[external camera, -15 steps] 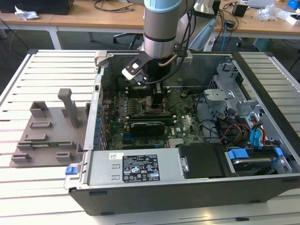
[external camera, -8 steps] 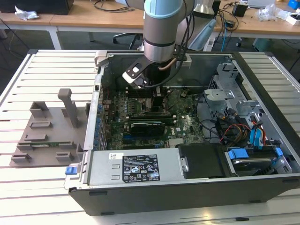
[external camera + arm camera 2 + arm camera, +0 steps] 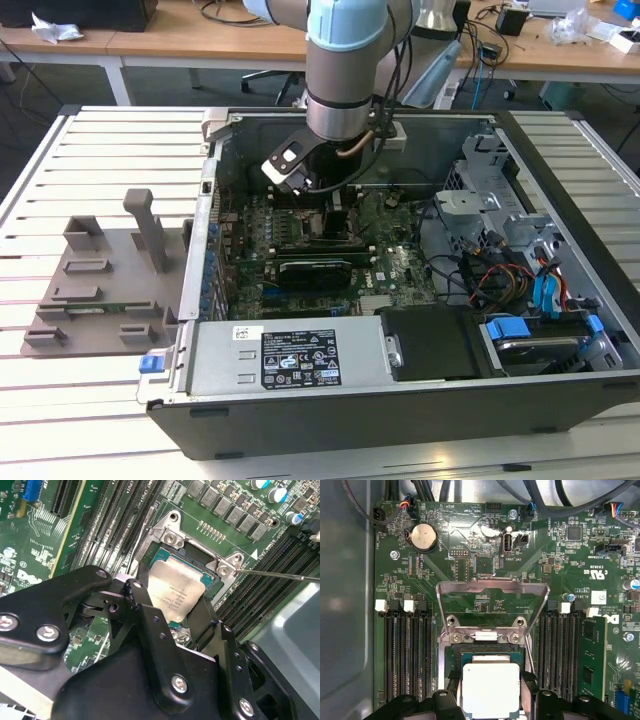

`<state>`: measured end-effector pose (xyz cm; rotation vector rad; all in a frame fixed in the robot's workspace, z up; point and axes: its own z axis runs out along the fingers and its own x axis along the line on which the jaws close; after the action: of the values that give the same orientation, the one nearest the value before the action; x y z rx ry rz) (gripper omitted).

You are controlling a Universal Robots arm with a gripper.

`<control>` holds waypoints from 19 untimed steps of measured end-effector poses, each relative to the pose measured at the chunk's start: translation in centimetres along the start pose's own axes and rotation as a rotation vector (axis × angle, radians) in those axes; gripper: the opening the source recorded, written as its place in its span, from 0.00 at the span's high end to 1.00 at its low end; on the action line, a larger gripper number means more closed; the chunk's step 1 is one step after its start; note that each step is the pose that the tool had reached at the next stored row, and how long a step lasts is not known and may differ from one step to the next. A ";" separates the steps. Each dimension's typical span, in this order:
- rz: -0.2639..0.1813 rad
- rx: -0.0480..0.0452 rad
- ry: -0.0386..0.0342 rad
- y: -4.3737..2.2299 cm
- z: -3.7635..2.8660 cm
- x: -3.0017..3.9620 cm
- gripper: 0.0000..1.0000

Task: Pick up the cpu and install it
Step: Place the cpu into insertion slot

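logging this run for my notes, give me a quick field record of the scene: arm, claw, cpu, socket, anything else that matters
arm: reaching down into the open computer case
claw: low over the socket, right at the cpu
cpu: lying flat in the socket, silver top up
socket cover: hinged up, not closed over the cpu
grey tray: on the slatted table, at the exterior view's left of the case

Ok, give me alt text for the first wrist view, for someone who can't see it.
The gripper holds the cpu, a silver square, at the open socket of a green motherboard, its metal load plate swung up. Memory slots run on both sides of the socket.
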<state>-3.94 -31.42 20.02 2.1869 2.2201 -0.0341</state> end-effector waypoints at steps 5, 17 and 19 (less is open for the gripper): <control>0.001 0.0001 0.0000 0.10 0.19 0.14 0.45; 0.001 -0.0002 0.0005 0.18 0.30 0.18 0.45; 0.001 0.0000 0.0001 0.17 0.29 0.17 0.38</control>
<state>-3.77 -31.25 19.72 2.1879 2.2191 -0.0340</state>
